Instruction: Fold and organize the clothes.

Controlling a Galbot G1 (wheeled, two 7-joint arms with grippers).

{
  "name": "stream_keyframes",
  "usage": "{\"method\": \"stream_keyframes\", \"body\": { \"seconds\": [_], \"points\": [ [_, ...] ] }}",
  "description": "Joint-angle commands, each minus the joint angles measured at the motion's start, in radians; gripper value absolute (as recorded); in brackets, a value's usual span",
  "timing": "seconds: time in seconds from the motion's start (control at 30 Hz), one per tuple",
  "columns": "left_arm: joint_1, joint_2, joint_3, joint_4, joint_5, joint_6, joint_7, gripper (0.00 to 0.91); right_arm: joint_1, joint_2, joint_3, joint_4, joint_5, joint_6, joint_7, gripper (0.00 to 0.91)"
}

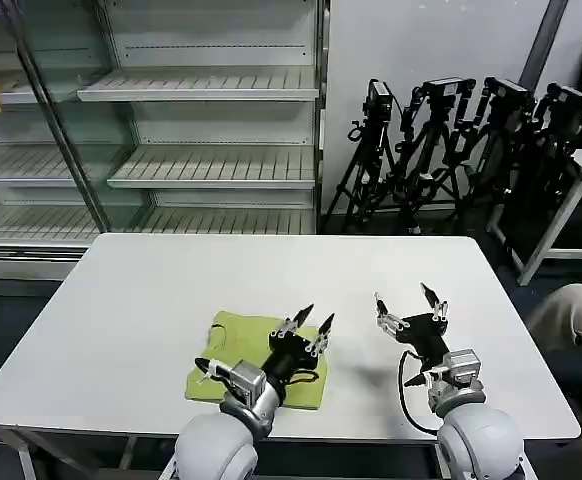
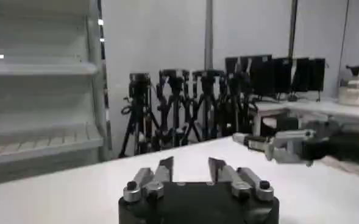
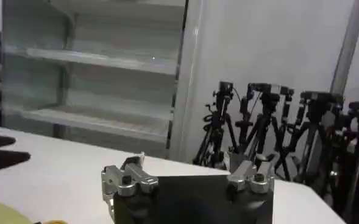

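Head view: T-shirt (image 1: pixel 256 358) lies folded into a compact square on the counter (image 1: pixel 151 300), partly under the left gripper (image 1: pixel 310 320), fingers apart, empty. Right gripper (image 1: pixel 408 303) hovers beside, fingers apart. You'd best check edges align, then press flat without dragging fabric.

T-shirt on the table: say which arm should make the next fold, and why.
Left, probably. The left gripper hangs open directly over the lime T-shirt, which lies as a small folded bundle near the table's front edge. The right gripper, also open, hangs over bare tabletop beside the shirt.
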State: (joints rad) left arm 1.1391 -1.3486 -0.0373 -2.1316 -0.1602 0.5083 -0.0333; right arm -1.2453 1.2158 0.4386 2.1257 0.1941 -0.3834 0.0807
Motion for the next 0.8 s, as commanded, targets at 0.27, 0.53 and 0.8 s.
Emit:
{"method": "stream_keyframes", "body": {
  "seconds": [0.27, 0.53, 0.8],
  "points": [
    [0.068, 0.202, -0.507, 0.057, 0.071, -0.274, 0.151, 0.907, 0.045, 0.018, -0.032, -0.067, -0.037, 0.076, -0.032, 0.907],
    [0.167, 0.203, -0.636, 0.105, 0.053, -0.378, 0.182, 0.907, 0.051, 0.035, -0.046, -0.102, -0.117, 0.122, -0.041, 0.907],
    [0.153, 0.191, -0.641, 0.134, 0.048, -0.383, 0.181, 0.907, 0.041, 0.032, -0.045, -0.083, -0.128, 0.131, -0.04, 0.907]
  ]
}}
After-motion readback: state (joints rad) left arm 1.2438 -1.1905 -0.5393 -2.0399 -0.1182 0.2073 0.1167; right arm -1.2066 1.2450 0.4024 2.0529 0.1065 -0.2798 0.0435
